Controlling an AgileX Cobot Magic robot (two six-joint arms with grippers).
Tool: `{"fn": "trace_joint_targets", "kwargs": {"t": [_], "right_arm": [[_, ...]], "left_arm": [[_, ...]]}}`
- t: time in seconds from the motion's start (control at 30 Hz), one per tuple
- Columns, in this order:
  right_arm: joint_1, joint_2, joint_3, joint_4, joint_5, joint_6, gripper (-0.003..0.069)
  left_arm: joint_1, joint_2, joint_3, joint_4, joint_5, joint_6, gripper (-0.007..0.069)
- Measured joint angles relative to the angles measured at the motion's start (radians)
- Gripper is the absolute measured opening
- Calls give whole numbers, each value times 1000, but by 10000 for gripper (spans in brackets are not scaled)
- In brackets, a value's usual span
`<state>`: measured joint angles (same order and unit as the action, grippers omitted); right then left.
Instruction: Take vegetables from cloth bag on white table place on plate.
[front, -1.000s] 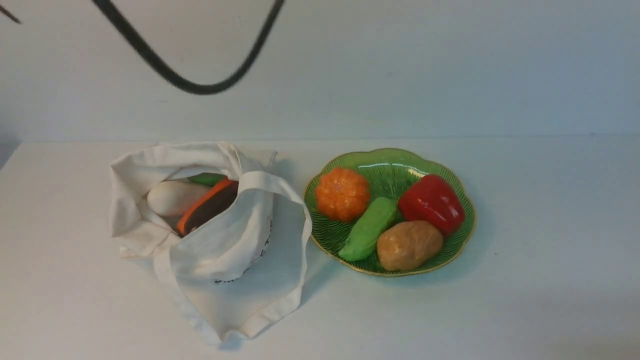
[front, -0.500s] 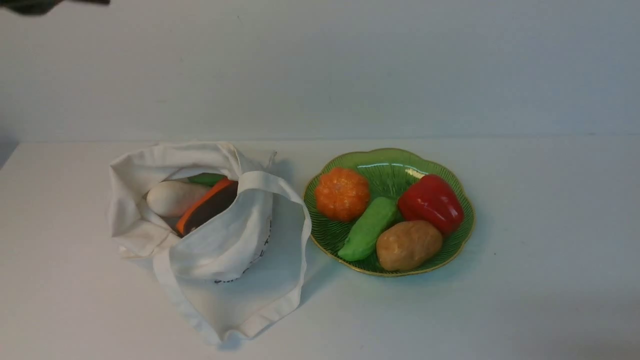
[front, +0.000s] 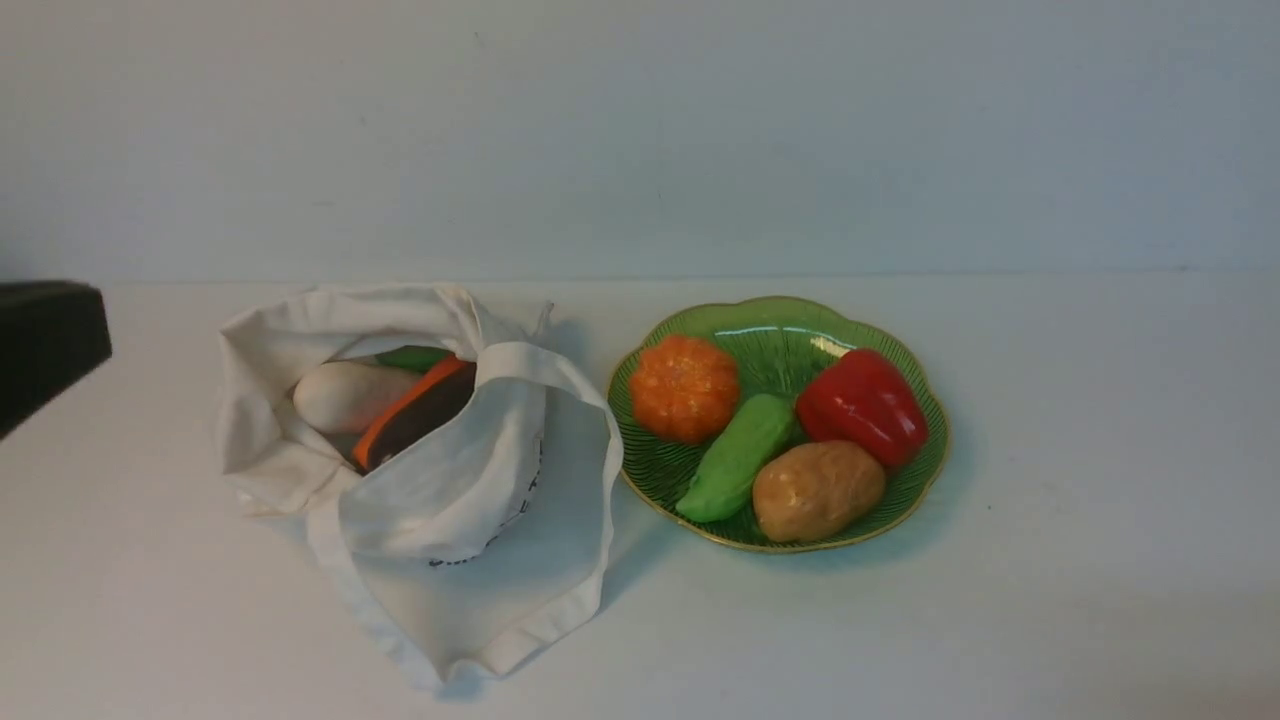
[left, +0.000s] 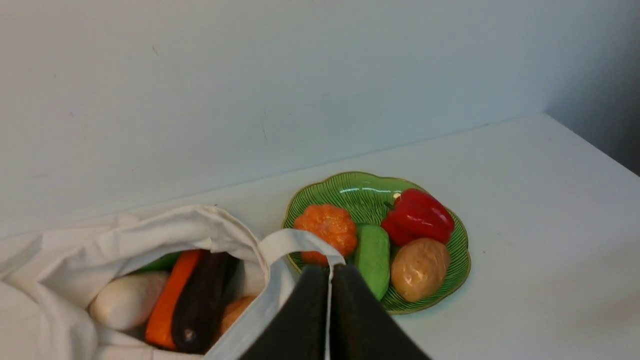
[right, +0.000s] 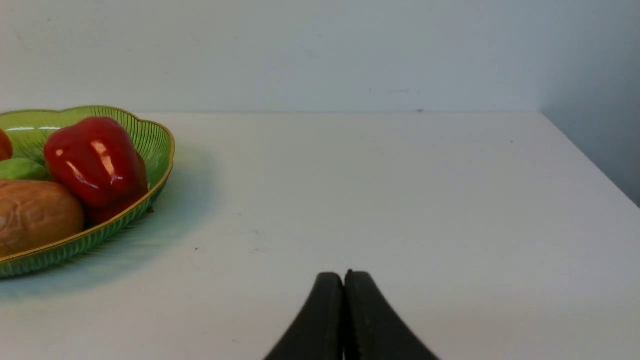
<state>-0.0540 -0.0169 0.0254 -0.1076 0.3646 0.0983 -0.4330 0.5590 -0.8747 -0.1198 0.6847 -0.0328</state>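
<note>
Four pieces sit in the green plate (front: 780, 318), which stands on the white worktop (front: 1080, 480) to the right of the cloth bag (front: 440, 520). The red bell pepper (front: 862, 408) lies on the plate's right side, with the brown potato (front: 818, 491) just on its near side. The orange ribbed piece (front: 684, 389) is at the plate's left, and a light green vegetable (front: 738, 458) slants between it and the potato. The bag slumps with its mouth open; inside I see a whitish piece (front: 350, 397), an orange piece (front: 408, 412) beside a dark one (front: 425, 418), and a bit of green (front: 414, 358) on the far side. One strap (front: 606, 530) reaches toward the plate, and black print shows on the bag's side. My left end effector (left: 328, 270) is closed with nothing in its tips, and so is my right end effector (right: 344, 275). Part of a dark, blurred shape (front: 45, 350) shows at the left of the front view.
</note>
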Motion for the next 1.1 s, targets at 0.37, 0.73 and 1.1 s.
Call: {"fn": "trace_joint_targets", "kwargs": {"t": [0.37,0.73,1.1], "right_arm": [[0,0,0,0,0,0,-10],[0,0,0,0,0,0,-10],[0,0,0,0,0,0,-10]], "left_arm": [[0,-21,10,46,-1,18,-5],[186,-281,345,26,-239,149,-5],[395,-568,857,26,-353,153,-5]]}}
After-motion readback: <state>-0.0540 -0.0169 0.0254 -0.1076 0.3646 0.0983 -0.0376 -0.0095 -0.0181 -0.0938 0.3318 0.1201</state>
